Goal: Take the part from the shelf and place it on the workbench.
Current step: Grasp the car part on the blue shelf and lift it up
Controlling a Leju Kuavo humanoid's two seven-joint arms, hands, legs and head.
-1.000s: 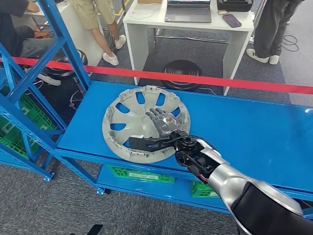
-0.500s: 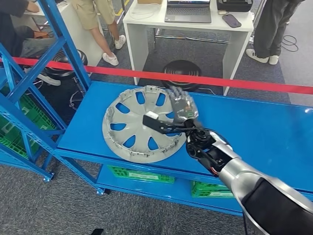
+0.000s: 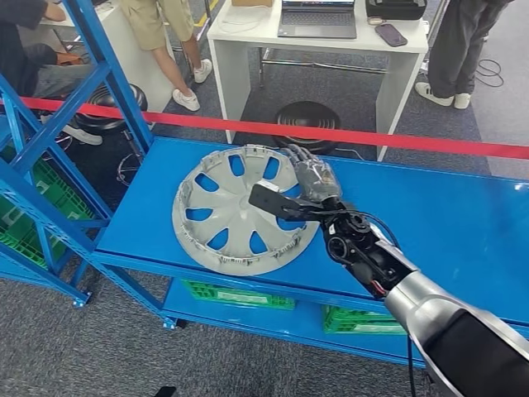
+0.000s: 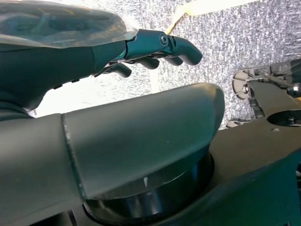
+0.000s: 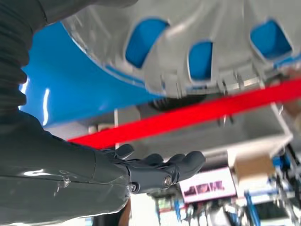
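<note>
At the left of the head view stands the blue shelf frame with green crates low inside it. Just to its right the hubcap, the part in question, lies flat on the blue tabletop, face down, its near edge close to the tabletop's front lip. Judging by that, the part looks already set down, and the main risk is a knock on the way out: the right hand hangs over the hubcap's far right rim, and a low or sideways pull could catch that rim or a spoke opening and drag the hubcap toward the front lip, even off it. A lift straight up first would likely avoid that.

The right arm reaches in from the lower right, wrist bent, wrist camera's mount stretched out across the spokes toward the left. Its fingers are extended and lie close together, holding nothing; whether they touch the rim I cannot tell. The left hand hangs over the carpet, fingers lightly curled and apart, holding nothing.

Beyond, a red tape spans the scene before a white desk.
</note>
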